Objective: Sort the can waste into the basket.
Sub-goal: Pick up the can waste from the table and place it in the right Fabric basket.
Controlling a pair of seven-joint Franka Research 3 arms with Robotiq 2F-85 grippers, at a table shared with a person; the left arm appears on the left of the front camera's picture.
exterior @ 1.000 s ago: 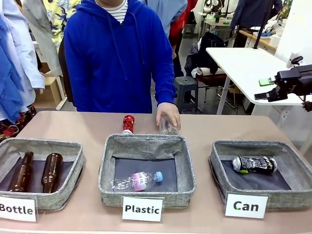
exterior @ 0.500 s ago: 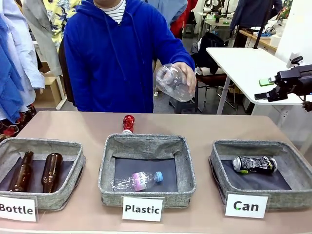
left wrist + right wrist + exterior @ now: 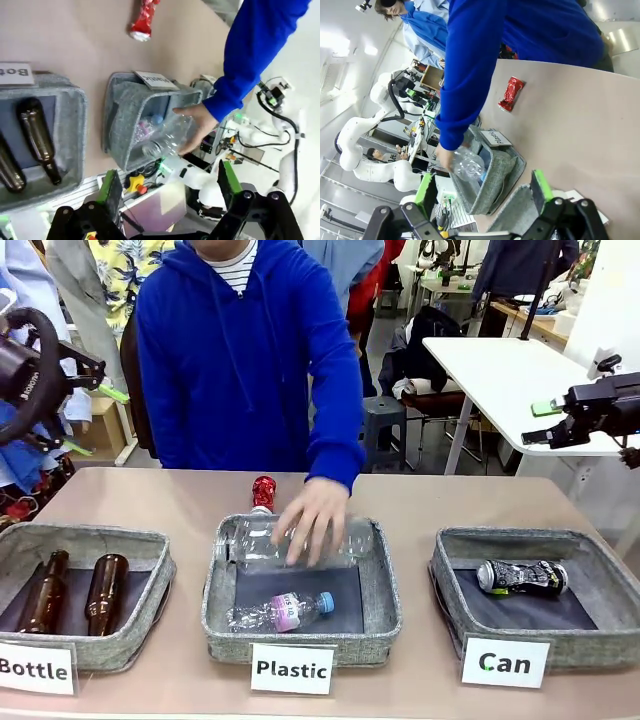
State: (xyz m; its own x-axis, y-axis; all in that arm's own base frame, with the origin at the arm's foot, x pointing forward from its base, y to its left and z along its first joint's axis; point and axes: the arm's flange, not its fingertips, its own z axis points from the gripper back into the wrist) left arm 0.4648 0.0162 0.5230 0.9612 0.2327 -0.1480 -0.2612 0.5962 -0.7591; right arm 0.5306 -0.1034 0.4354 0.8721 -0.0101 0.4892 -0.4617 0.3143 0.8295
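Red crushed can (image 3: pixel 263 493) lies on its side on bare tabletop, just beyond the far wall of the Plastic basket (image 3: pixel 386 592). Second can, black-and-silver (image 3: pixel 522 576), sits inside the Can basket (image 3: pixel 447 612) at the right. One piece left to sort, by my reading.

Left gripper (image 3: pixel 169 182) is raised at far left, jaws wide, nothing between the pads. Right gripper (image 3: pixel 482 190) is raised at far right, jaws wide, also empty. Both are well apart from the red can.

Person's hand (image 3: pixel 312 523) is pressed on a clear bottle (image 3: pixel 250 545) over the Plastic basket, sleeve passing near the red can.

Risks:
- Reaching in now could strike the hand or sleeve.
- The dented can may roll or squirt out if pinched off-centre.
- The carry to the right passes the Plastic basket, so a slip drops the can in the wrong bin.
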